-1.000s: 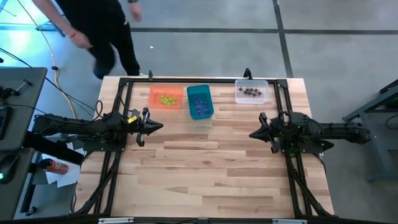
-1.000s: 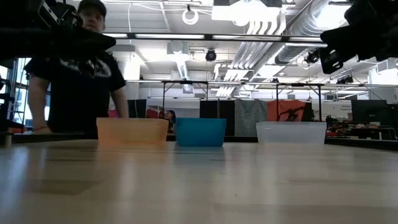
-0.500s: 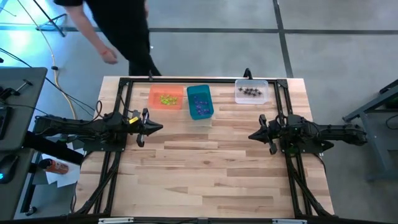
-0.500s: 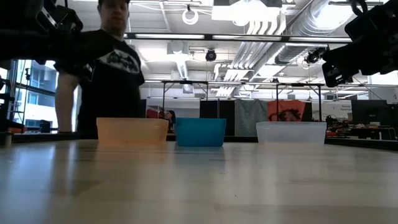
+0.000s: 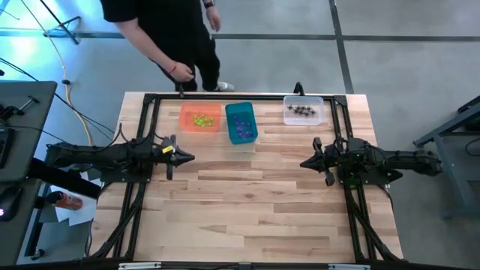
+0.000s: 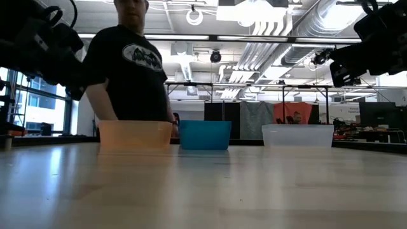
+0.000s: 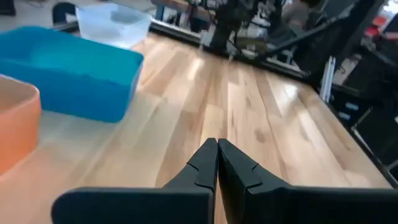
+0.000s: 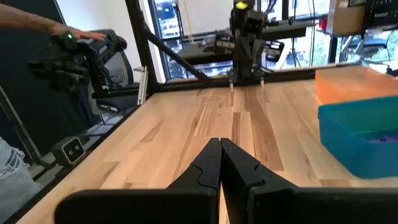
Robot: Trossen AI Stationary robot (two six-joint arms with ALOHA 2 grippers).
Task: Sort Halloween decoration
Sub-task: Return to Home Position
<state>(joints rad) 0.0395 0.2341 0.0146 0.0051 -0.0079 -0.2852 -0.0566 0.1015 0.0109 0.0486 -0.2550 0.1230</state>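
Counter [image 5: 255,202], seen from above.
1. Green spiders [image 5: 201,119]: in the orange bin [image 5: 184,112], upper centre-left.
2. Purple spiders [image 5: 241,130]: in the teal bin [image 5: 253,112], just right of it.
3. Black spiders [image 5: 302,111]: in the clear bin [image 5: 289,120], upper right.

All too small to tell long axis or heading.

My left fingers [image 5: 187,157]: clenched, empty, mid-left, pointing right.
My right fingers [image 5: 304,162]: clenched, empty, mid-right, pointing left.
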